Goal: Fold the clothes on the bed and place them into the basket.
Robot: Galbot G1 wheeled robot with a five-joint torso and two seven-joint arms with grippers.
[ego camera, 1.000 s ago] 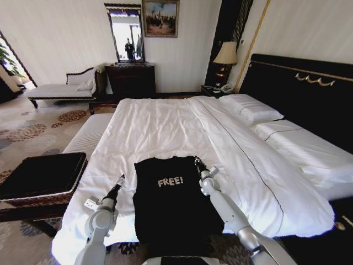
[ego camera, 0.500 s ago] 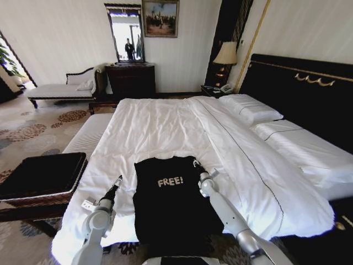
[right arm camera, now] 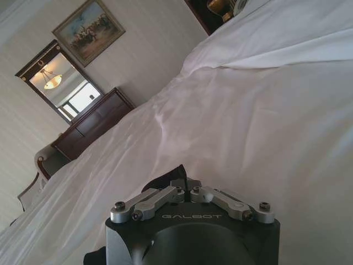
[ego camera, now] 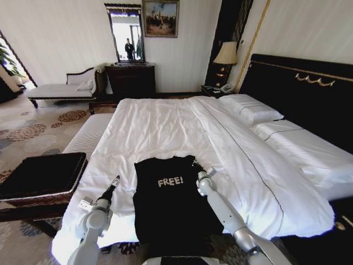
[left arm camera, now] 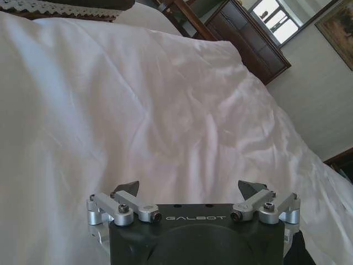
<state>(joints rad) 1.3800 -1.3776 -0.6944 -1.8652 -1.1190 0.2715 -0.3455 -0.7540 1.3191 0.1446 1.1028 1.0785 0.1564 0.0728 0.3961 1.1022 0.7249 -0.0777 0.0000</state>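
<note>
The black FREE! T-shirt (ego camera: 172,204) lies flat on the white bed (ego camera: 165,127), near the foot end. The head view shows both arms & the basket (ego camera: 41,175) off to the left, beside the bed. The right gripper (ego camera: 194,164) is at the shirt's top right corner; its wrist cam shows the claw pinched shut on a bit of black cloth (right arm camera: 171,175). The left gripper (left arm camera: 190,190) has its fingers spread wide over bare sheet, just left of the shirt.
</note>
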